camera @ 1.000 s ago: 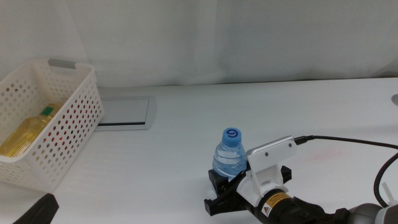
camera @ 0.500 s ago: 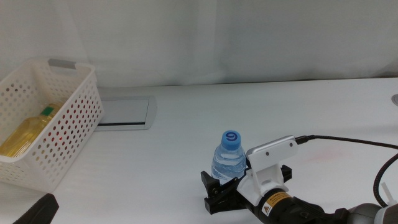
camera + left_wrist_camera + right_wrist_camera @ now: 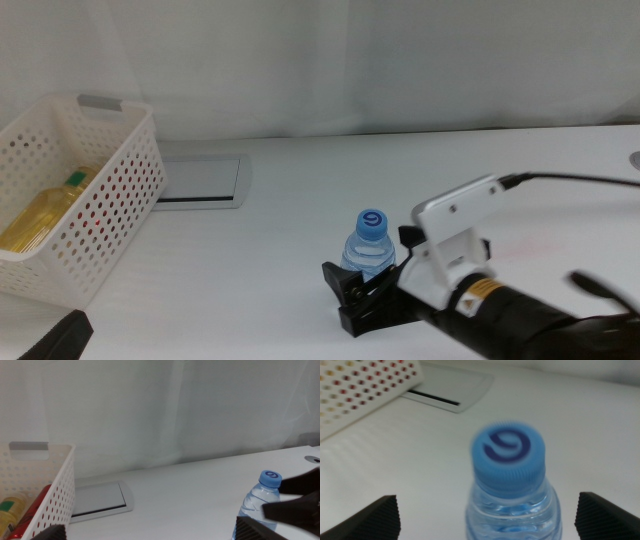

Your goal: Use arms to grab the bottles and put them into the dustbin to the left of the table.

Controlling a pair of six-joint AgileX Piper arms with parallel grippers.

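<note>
The right claw (image 3: 362, 292) sits spread wide around the small water bottle (image 3: 368, 250), which stands upright on the tabletop (image 3: 300, 220), not gripped. The left claw (image 3: 150, 532) waits raised near the dustbin (image 3: 75, 190), also spread apart, holding nothing.

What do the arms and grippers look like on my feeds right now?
The right gripper has black jaws, a white block behind them, a yellow warning sticker on a black body, and a black cable. Of the left gripper only dark jaw tips show.
</note>
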